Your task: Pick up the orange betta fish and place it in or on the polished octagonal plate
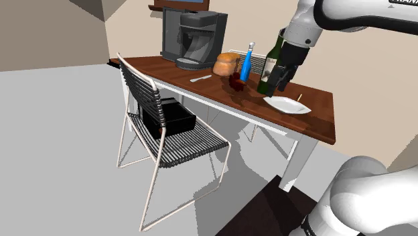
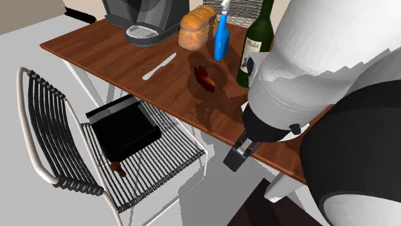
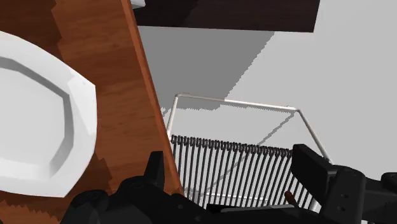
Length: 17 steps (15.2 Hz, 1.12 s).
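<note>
Item under inspection: the dark red-brown betta fish [image 1: 236, 82] lies on the brown wooden bench [image 1: 167, 70], between the tan bread loaf [image 1: 226, 65] and the dark green wine bottle [image 1: 269, 70], just beside the blue spray bottle [image 1: 247, 62]. Nothing touches it. The white octagonal plate [image 1: 288, 104] sits near the bench edge, apart from the fish, and is bare. The black gripper [image 1: 285, 75] hangs just past the bench edge beside the plate, close beside the wine bottle. In the wrist view its fingers [image 3: 312, 168] stand wide apart with nothing between them. Assessment: no stage is complete; the approach to the fish, grasp, lift, carry and release onto the plate are all outstanding. Count: one fish, one plate, one wine bottle, one spray bottle, one loaf, one pale knife [image 1: 199, 78], one grey coffee machine [image 1: 191, 37], and one wire chair [image 1: 144, 100] carrying one black box [image 1: 171, 117]. One small reddish item [image 2: 117, 167] on the chair seat cannot be identified.
</note>
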Motion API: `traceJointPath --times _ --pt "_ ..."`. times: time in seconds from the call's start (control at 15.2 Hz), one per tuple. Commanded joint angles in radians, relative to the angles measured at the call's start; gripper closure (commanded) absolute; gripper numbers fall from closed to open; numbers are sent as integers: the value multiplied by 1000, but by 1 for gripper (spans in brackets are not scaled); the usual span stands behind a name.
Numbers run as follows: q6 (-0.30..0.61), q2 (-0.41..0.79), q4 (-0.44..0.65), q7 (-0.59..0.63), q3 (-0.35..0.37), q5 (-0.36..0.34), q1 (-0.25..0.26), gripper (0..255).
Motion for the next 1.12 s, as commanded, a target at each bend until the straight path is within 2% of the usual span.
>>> traceJointPath --times 0.0,0.53,1.06 --pt "0 0 0 0 0 0 0 0" --pt "141 275 148 -37 -66 -37 -26 0" --pt "218 563 374 -81 -129 -36 -46 0"
